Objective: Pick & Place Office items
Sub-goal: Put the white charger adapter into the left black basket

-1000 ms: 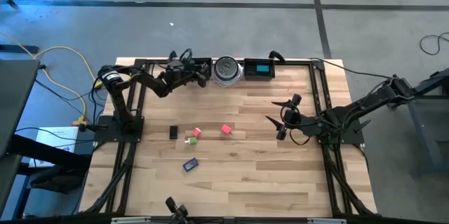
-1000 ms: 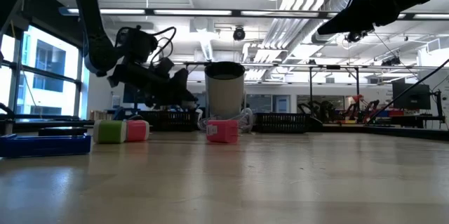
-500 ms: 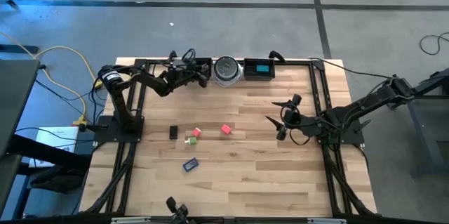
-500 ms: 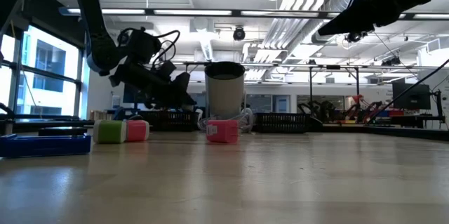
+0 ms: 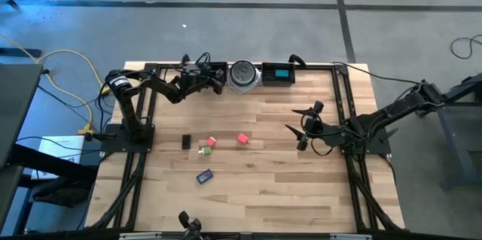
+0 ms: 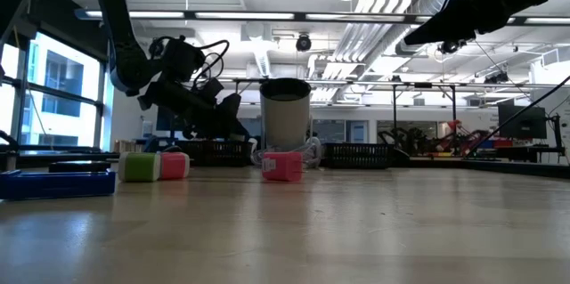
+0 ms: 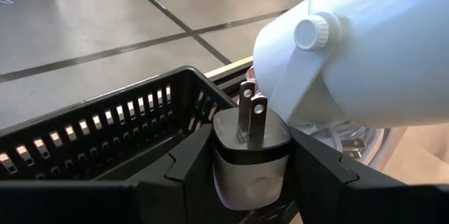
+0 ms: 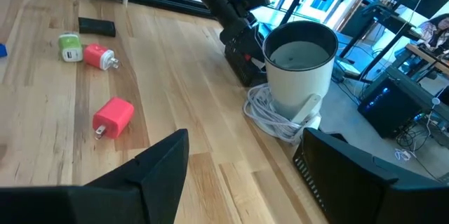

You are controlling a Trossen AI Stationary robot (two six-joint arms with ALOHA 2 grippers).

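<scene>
While the right gripper [image 5: 295, 135] waited open above mid-table, the left gripper [image 7: 250, 155] clasped a grey plug adapter [image 7: 250, 155] over the black tray [image 7: 105, 122].

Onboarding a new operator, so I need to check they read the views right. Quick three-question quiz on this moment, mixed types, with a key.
1. True or false: the right tool is clamped on the pink charger.
2. Multiple choice: what sits between the fingers of the left tool? A) a stapler B) a black two-prong charger C) a pen
3. Fill in: the left tool hangs over the black ___ beside the white cup.

Key:
1. False. Its fingers stand wide apart with nothing between them, and the pink charger lies on the wood away from it.
2. B.
3. tray.
</scene>
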